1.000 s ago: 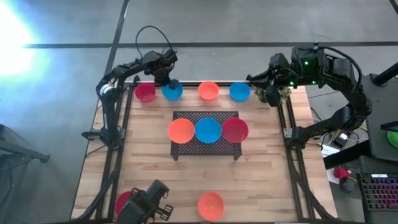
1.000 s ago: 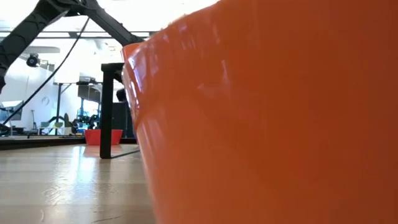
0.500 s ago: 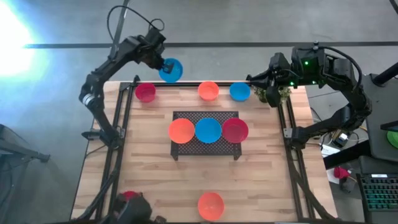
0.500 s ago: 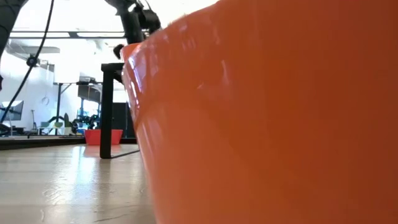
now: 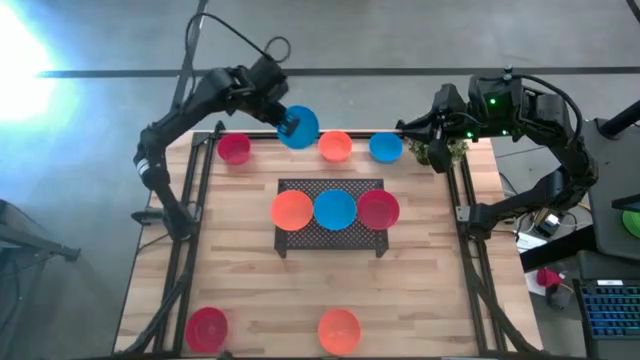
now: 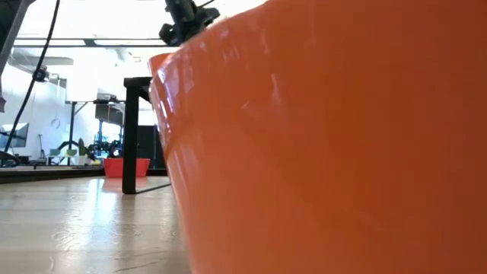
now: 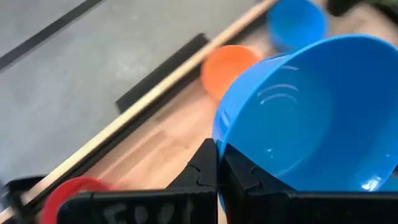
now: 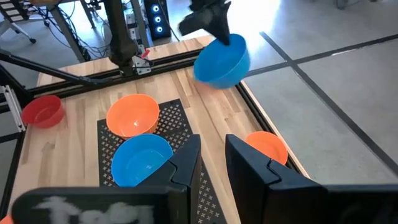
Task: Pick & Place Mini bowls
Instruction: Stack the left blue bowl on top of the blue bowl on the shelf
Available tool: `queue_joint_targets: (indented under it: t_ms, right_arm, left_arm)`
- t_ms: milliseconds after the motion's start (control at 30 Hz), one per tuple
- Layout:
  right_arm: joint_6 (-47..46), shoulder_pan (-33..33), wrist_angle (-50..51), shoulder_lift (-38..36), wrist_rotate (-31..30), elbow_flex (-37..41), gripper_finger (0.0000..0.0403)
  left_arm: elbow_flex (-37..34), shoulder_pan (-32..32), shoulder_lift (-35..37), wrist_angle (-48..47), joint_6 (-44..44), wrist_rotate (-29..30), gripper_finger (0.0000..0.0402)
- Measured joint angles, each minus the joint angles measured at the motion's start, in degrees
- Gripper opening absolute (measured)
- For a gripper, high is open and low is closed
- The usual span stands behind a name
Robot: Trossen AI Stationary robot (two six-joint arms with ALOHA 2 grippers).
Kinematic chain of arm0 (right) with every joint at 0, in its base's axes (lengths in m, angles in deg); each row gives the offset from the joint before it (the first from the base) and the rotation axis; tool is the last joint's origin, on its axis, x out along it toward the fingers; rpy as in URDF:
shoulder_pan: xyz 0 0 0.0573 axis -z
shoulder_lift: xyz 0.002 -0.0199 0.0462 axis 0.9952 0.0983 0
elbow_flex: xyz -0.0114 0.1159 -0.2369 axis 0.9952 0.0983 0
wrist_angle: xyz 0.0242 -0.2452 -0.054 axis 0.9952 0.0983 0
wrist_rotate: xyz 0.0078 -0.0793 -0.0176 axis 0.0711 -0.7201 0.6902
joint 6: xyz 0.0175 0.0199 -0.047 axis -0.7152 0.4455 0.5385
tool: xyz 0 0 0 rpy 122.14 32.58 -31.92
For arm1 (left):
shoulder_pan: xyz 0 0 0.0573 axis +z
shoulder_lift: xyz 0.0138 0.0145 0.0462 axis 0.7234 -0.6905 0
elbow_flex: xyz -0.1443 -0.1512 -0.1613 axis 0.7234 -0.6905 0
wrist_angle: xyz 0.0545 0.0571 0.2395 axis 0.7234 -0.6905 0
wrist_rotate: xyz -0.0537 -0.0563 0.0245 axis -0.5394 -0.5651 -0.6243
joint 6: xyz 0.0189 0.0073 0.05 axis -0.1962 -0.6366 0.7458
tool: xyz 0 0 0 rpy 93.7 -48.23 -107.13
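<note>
From above, the left gripper [image 5: 284, 122] holds a small round blue plastic bowl [image 5: 300, 127] by its rim, lifted over the table's far edge between a red bowl [image 5: 234, 149] and an orange bowl [image 5: 336, 146]. The low view is mostly one orange bowl's wall [image 6: 327, 152]. The left wrist view shows fingers pinched across the thin rim; it looks light, stiff and slick, so probably prone to swinging. The right gripper [image 8: 211, 163] waits, slightly parted, near the far right corner of the table.

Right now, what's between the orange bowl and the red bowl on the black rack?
A blue bowl sits between the orange bowl and the red bowl on the rack, the three in a touching row. The high view shows it.
</note>
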Motion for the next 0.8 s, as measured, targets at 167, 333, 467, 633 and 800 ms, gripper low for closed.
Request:
queue_joint_targets:
  t_ms: [167, 333, 467, 633, 800]
  right_arm:
    - [0.2, 0.0, 0.0, 0.0, 0.0, 0.0, 0.0072]
    - [1.1, 0.0, 0.0, 0.0, 0.0, 0.0, 0.0072]
    - [1.1, 0.0, 0.0, 0.0, 0.0, 0.0, 0.0072]
    - [1.1, 0.0, 0.1, 0.0, 0.0, 0.0, 0.0072]
    - [1.1, 0.0, 0.1, 0.0, 0.0, 0.0, 0.0072]
  left_arm:
    - [0.0, -6.8, -0.1, 1.0, -0.9, -0.2, 0.0]
    - [-0.6, -12.0, -0.4, 3.3, -1.1, -0.2, 0.0]
    - [-0.6, -14.6, -1.8, 4.0, -1.3, -0.9, 0.0]
    - [-0.6, -16.4, -5.3, 4.0, -0.9, -3.4, 0.0]
    - [-0.6, -16.6, -7.4, 3.7, -0.8, -8.0, 0.0]
